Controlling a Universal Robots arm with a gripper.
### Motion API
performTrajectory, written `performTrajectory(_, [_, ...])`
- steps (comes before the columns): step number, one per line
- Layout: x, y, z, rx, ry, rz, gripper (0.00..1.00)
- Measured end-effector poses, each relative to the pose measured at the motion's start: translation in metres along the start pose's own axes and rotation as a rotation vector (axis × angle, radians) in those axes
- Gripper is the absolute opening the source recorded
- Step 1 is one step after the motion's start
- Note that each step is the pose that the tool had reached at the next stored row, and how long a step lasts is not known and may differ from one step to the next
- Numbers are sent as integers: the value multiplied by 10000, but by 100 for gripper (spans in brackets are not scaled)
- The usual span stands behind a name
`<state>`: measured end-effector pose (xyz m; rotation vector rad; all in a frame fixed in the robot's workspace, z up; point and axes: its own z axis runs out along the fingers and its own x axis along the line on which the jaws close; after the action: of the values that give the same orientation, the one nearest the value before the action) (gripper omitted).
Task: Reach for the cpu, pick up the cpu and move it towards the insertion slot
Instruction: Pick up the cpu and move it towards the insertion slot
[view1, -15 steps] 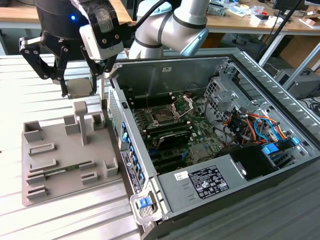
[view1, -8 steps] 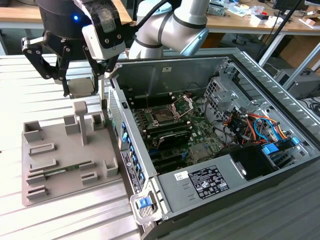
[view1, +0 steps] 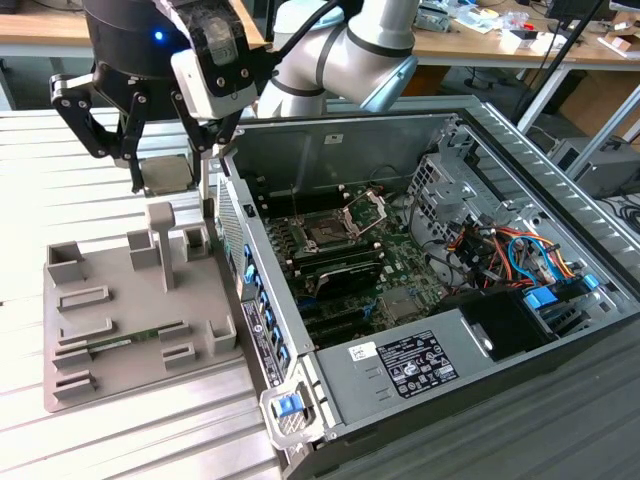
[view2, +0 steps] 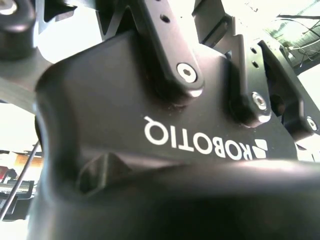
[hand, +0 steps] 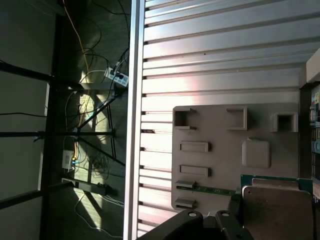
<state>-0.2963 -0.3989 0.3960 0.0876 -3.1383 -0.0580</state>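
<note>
In the exterior view my black gripper (view1: 167, 165) hangs at the exterior view's upper left, shut on the cpu (view1: 166, 180), a flat grey square held between its fingers. The chip is above a post of the grey fixture tray (view1: 110, 310), clear of it. In the first wrist view the cpu (hand: 275, 210) shows a green rim, with one dark finger (hand: 234, 214) against its edge. The insertion slot (view1: 325, 236) is a dark square socket on the green board inside the open case, to the exterior view's right of the gripper, its metal bracket (view1: 366, 208) raised. The second wrist view shows the gripper's black housing (view2: 150, 125) close up.
A green memory stick (view1: 125, 343) lies in the tray. The case's upright metal wall (view1: 235, 230) stands between the tray and the motherboard. Drive cages and coloured cables (view1: 500, 245) crowd the case's far side. Beyond the slatted table's edge (hand: 135, 125) is floor with cables.
</note>
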Motion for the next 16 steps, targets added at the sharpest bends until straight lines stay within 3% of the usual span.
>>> performTrajectory(16, [-63,-4,0,1,0,0,55])
